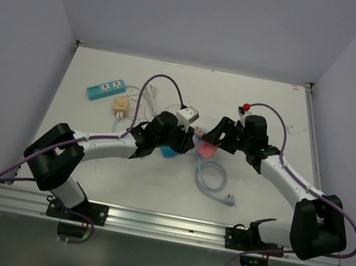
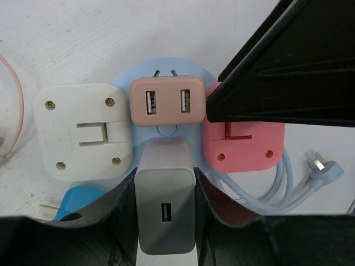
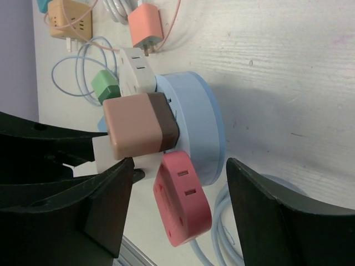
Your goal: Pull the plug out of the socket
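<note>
Your left tool [image 2: 166,221] grips the grey charger [image 2: 165,191] on the socket [image 3: 201,127]; your right tool [image 3: 178,169] stands wide around the pink plug [image 3: 183,208].

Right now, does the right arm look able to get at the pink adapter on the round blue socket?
Likely yes: the right gripper stands open astride the pink adapter, nothing between them; the left gripper grips the grey charger, clear of it.
</note>
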Tool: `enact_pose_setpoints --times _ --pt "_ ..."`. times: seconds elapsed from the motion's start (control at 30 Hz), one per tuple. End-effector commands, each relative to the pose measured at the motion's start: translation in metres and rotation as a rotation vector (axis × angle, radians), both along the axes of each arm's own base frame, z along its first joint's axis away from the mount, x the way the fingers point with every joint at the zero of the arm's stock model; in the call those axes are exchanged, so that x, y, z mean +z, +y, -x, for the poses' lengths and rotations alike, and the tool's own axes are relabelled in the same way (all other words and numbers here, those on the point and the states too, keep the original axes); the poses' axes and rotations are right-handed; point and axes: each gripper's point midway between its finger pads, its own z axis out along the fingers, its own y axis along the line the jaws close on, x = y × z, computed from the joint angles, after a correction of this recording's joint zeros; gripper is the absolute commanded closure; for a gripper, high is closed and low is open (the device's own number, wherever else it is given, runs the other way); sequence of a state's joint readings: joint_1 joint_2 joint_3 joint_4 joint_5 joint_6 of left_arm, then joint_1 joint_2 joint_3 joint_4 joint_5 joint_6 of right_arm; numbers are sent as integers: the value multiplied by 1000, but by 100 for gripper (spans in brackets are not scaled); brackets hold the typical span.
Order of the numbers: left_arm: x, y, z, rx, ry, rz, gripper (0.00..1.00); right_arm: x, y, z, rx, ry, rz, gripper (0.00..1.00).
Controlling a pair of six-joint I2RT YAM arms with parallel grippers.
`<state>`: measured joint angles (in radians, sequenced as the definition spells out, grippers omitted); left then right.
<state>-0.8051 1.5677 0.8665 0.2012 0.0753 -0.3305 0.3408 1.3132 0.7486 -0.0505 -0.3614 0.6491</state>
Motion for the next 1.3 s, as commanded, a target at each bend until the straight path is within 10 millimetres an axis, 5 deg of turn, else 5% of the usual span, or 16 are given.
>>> enact_pose_setpoints --times 0.0,0.47,0.6,0.73,0.97,1.27 --pt "71 -18 -11 -56 -188 167 100 4 6 -2 44 -11 -16 31" --pt "97 -15 -10 -88 -308 196 100 -9 21 6 141 58 -61 41" --pt "99 -16 -9 -96 -321 200 100 -7 24 9 169 54 -75 65" --pt "100 -16 -9 -95 -328 209 100 -10 23 9 174 57 -60 100" --pt "119 -14 -10 -76 -369 251 100 -26 9 5 128 63 31 100" --pt "178 8 0 -13 -470 374 100 -66 -33 2 -18 113 258 100"
